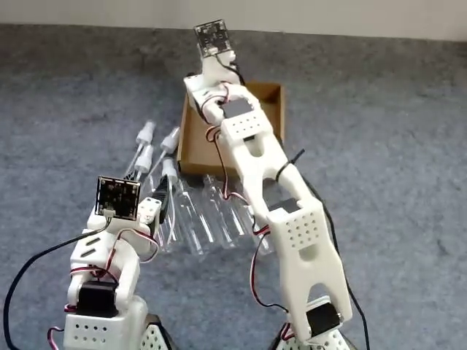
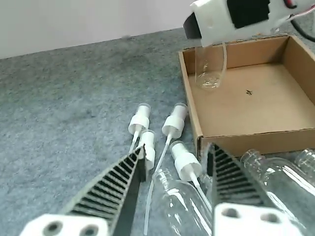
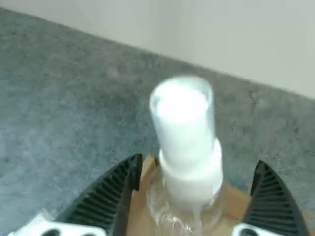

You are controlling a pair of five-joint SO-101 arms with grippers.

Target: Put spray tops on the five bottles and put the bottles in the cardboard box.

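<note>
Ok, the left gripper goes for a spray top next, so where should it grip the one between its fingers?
Probably the white head, from above, with the left gripper closing across its round sides: it is thick and lies flat, while its thin tube lies over a bottle.

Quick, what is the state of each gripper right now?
Left gripper: open, holding nothing.
Right gripper: open, jaws apart on either side of the bottle with spray top.

Grey felt tabletop point(image 1: 394, 182) w/ white wall point(image 1: 365, 14) behind.
</note>
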